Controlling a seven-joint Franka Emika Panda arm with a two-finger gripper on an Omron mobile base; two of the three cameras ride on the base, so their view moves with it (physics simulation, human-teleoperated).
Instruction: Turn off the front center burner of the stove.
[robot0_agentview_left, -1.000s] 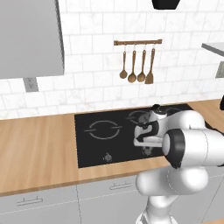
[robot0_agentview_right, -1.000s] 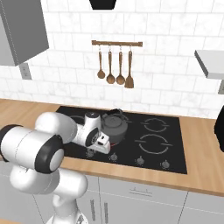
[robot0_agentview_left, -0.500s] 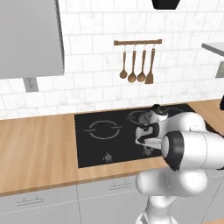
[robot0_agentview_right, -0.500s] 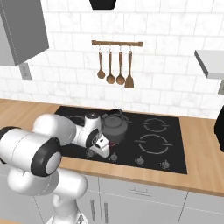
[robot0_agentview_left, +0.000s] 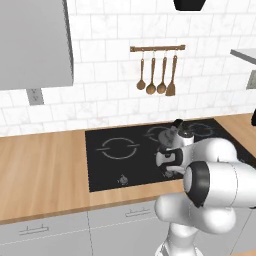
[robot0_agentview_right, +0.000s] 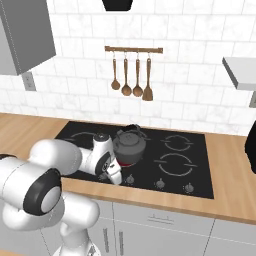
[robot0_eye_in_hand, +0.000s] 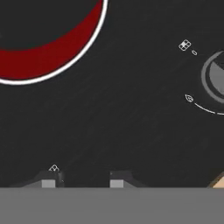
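The stove (robot0_agentview_left: 112, 165) is a black glass cooktop set in the wooden counter. Its front center burner (robot0_agentview_right: 126, 163) shows a red rim under a dark grey kettle (robot0_agentview_right: 130, 144); in the hand view the same red ring (robot0_eye_in_hand: 52, 52) curves across the upper left. My gripper (robot0_agentview_right: 115, 177) hangs low over the stove's front strip, between two knobs in the knob row. Its fingertips (robot0_eye_in_hand: 48, 182) stand apart over bare glass, open, with nothing between them. One grey knob (robot0_eye_in_hand: 216, 78) sits at the right edge of the hand view, well off to the side of the fingers.
More knobs (robot0_agentview_right: 160, 183) line the stove's front edge, and one knob (robot0_agentview_left: 122, 179) lies toward the left. Wooden utensils (robot0_agentview_left: 156, 75) hang on the tiled wall. The wooden counter edge (robot0_eye_in_hand: 218, 180) lies close beside the fingers. A grey cabinet (robot0_agentview_left: 32, 42) hangs at upper left.
The hand has dropped a little lower and nearer the stove's front edge. The kettle and the base have not moved.
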